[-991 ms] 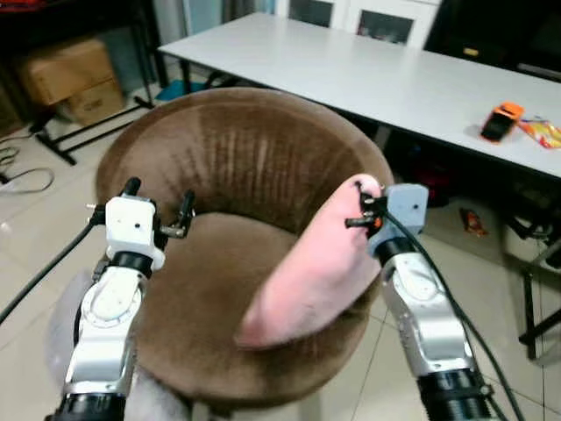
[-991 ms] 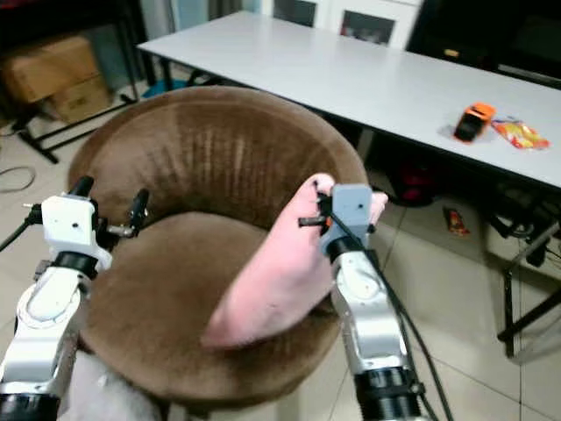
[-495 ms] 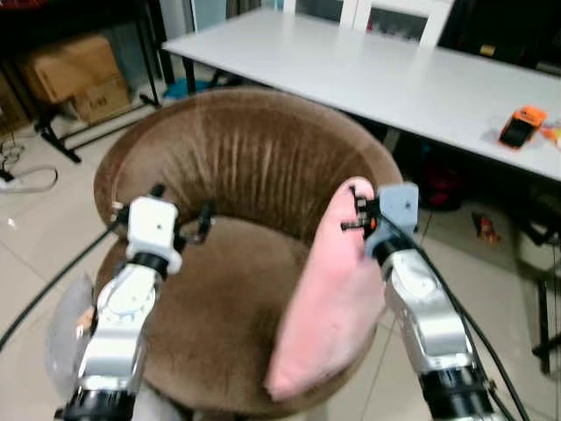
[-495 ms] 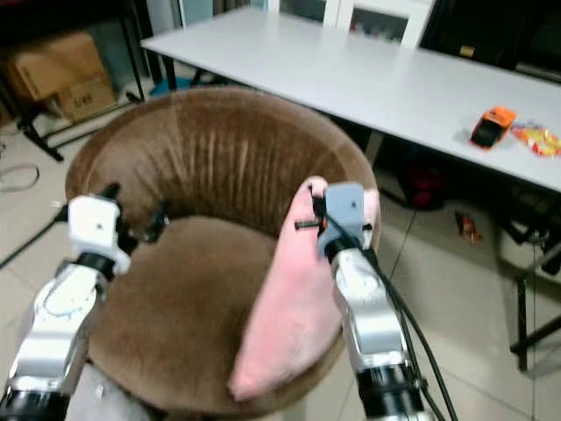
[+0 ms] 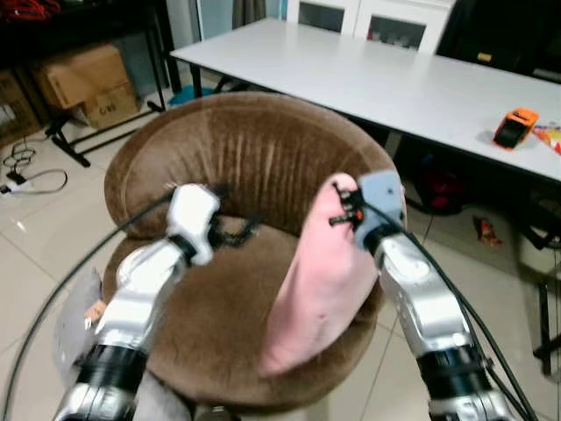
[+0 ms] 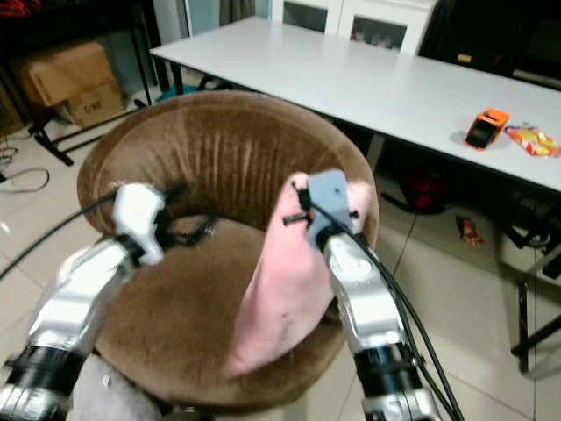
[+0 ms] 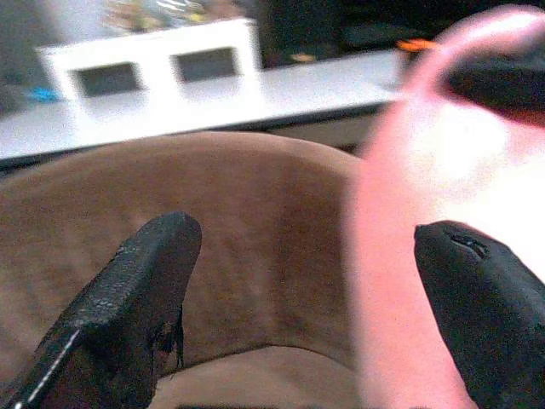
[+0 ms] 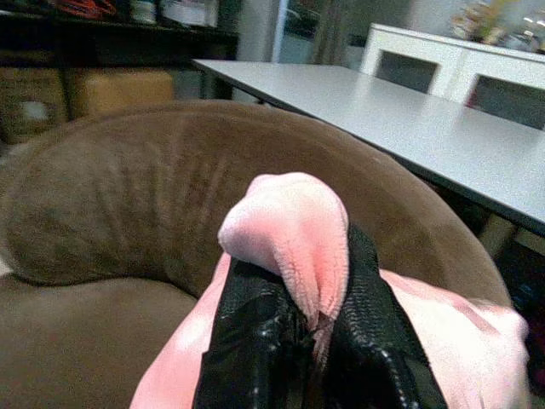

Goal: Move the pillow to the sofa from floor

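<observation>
A pink pillow [image 5: 320, 281] hangs over the right side of the round brown sofa chair [image 5: 237, 149], its lower end resting on the seat. My right gripper [image 5: 340, 209] is shut on the pillow's top corner [image 8: 294, 230]. My left gripper [image 5: 238, 232] is open above the seat, its fingers [image 7: 140, 298] spread wide and pointing at the pillow [image 7: 409, 230] from the left, apart from it.
A long white table [image 5: 386, 79] stands behind the chair, with an orange toy car [image 5: 514, 127] on it. Cardboard boxes [image 5: 83, 83] sit under a black rack at the left. Cables lie on the tiled floor [image 5: 35, 228]. A black frame [image 5: 548, 307] stands at the right.
My left arm has swung rightward over the seat toward the pillow. The pillow's lower end has shifted slightly on the seat. The right gripper keeps its hold.
</observation>
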### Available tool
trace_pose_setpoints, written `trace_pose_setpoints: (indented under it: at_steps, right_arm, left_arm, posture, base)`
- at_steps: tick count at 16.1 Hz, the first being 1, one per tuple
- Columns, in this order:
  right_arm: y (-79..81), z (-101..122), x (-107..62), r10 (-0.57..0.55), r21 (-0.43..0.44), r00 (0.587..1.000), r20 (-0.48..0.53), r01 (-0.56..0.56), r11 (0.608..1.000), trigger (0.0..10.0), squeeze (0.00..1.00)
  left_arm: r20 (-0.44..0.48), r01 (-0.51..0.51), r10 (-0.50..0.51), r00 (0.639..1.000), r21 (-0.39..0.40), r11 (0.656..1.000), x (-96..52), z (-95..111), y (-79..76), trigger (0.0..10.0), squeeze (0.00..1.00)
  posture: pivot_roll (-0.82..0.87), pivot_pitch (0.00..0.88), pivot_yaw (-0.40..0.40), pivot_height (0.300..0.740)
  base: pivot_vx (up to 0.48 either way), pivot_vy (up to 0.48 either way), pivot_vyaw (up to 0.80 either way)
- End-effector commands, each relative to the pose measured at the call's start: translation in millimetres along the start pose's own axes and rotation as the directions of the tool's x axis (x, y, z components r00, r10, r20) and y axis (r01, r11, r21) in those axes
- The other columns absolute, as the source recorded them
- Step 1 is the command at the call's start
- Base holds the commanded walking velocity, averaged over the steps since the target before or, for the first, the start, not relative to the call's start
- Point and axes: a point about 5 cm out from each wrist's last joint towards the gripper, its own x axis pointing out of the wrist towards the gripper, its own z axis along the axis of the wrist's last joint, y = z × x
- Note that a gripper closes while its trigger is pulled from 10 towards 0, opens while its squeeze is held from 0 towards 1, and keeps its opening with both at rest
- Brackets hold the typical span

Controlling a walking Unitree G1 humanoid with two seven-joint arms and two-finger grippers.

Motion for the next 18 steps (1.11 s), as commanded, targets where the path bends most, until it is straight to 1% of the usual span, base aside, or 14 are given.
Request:
trace_pose_setpoints:
  at_steps: [1, 2, 5, 6, 8, 9, 10, 11, 12, 14, 15, 16, 17, 18]
  right_arm:
    - [0.4, 18, 2.3, 0.012, -0.011, 0.998, 0.061, -0.011, 1.0, 10.0, 0.0]
    - [1.5, 21, 2.7, 0.017, -0.012, 0.998, 0.062, -0.016, 1.0, 10.0, 0.0]
    - [3.6, 24, 2.5, 0.026, -0.017, 0.998, 0.063, -0.025, 1.0, 10.0, 0.0]
    - [4.8, 25, 2.5, 0.031, -0.018, 0.997, 0.064, -0.029, 0.999, 10.0, 0.0]
    - [9.6, 28, 3.1, 0.049, -0.019, 0.997, 0.062, -0.048, 0.999, 10.0, 0.0]
    - [10.3, 28, 3.1, 0.051, -0.019, 0.997, 0.059, -0.05, 0.999, 10.0, 0.0]
    - [11.8, 29, 3.8, 0.055, -0.018, 0.997, 0.056, -0.054, 0.998, 10.0, 0.0]
    - [12.7, 29, 4.3, 0.057, -0.016, 0.997, 0.054, -0.056, 0.998, 10.0, 0.0]
    - [14.0, 31, 4.7, 0.062, -0.01, 0.997, 0.056, -0.061, 0.998, 10.0, 0.0]
    - [15.2, 32, 4.9, 0.066, -0.006, 0.996, 0.056, -0.066, 0.998, 10.0, 0.0]
    - [17.0, 33, 4.6, 0.074, 0.003, 0.996, 0.056, -0.074, 0.997, 10.0, 0.0]
    - [18.0, 34, 4.8, 0.079, 0.008, 0.995, 0.057, -0.08, 0.997, 10.0, 0.0]
    - [18.2, 35, 5.0, 0.081, 0.009, 0.995, 0.057, -0.081, 0.997, 10.0, 0.0]
    - [19.1, 37, 5.6, 0.085, 0.019, 0.994, 0.061, -0.086, 0.996, 10.0, 0.0]
  left_arm:
    - [-0.029, 0.076, -0.077, 0.997, -0.019, 0.997, 5.1, -4, -5.8, 10.0, 1.0]
    - [-0.045, 0.131, -0.132, 0.99, -0.028, 0.991, 11.1, -5, -9.3, 10.0, 1.0]
    - [-0.075, 0.193, -0.197, 0.978, -0.054, 0.98, 24.4, -11, -15.0, 10.0, 1.0]
    - [-0.076, 0.206, -0.21, 0.975, -0.059, 0.977, 27.2, -12, -16.9, 10.0, 1.0]
    - [-0.05, 0.27, -0.274, 0.96, -0.08, 0.96, 40.9, -6, -26.4, 10.0, 1.0]
    - [-0.049, 0.28, -0.284, 0.957, -0.078, 0.957, 43.8, -5, -28.2, 10.0, 1.0]
    - [-0.067, 0.283, -0.287, 0.956, -0.058, 0.957, 49.9, -6, -32.6, 10.0, 1.0]
    - [-0.082, 0.283, -0.286, 0.955, -0.045, 0.958, 53.5, -7, -35.1, 10.0, 1.0]
    - [-0.122, 0.247, -0.246, 0.962, -0.006, 0.969, 57.2, -11, -34.9, 10.0, 1.0]
    - [-0.151, 0.196, -0.189, 0.97, 0.034, 0.98, 60.0, -14, -31.9, 10.0, 1.0]
    - [-0.167, 0.133, -0.122, 0.978, 0.055, 0.99, 61.9, -17, -26.3, 10.0, 1.0]
    - [-0.17, 0.103, -0.093, 0.981, 0.055, 0.993, 62.8, -19, -23.4, 10.0, 1.0]
    - [-0.172, 0.097, -0.086, 0.981, 0.057, 0.994, 63.2, -19, -22.7, 10.0, 1.0]
    - [-0.183, 0.088, -0.077, 0.98, 0.055, 0.995, 63.2, -22, -20.9, 7.6, 0.21]
  posture:
    - [0.01, 0.0, -0.028, 0.74]
    - [0.01, 0.0, -0.028, 0.74]
    - [0.0, 0.0, -0.024, 0.74]
    - [0.0, 0.0, -0.024, 0.74]
    - [0.0, 0.0, -0.03, 0.74]
    - [0.0, 0.0, -0.03, 0.74]
    - [0.0, 0.0, -0.032, 0.74]
    - [0.0, 0.0, -0.032, 0.74]
    - [-0.01, 0.0, -0.031, 0.74]
    - [-0.01, 0.0, -0.03, 0.74]
    - [-0.01, 0.0, -0.032, 0.74]
    - [-0.01, 0.0, -0.032, 0.74]
    - [-0.01, 0.0, -0.032, 0.74]
    - [-0.01, 0.0, -0.032, 0.74]
  base:
    - [0.0, 0.0, 0.0]
    - [0.0, 0.0, 0.0]
    - [0.0, 0.0, 0.0]
    - [0.0, 0.0, 0.0]
    - [0.0, 0.0, 0.0]
    - [0.0, 0.0, 0.0]
    - [0.0, 0.0, 0.0]
    - [0.0, 0.0, 0.0]
    - [0.0, 0.0, 0.0]
    - [0.0, 0.0, 0.0]
    - [0.0, 0.0, 0.0]
    - [0.0, 0.0, 0.0]
    - [0.0, 0.0, 0.0]
    - [0.0, 0.0, 0.0]
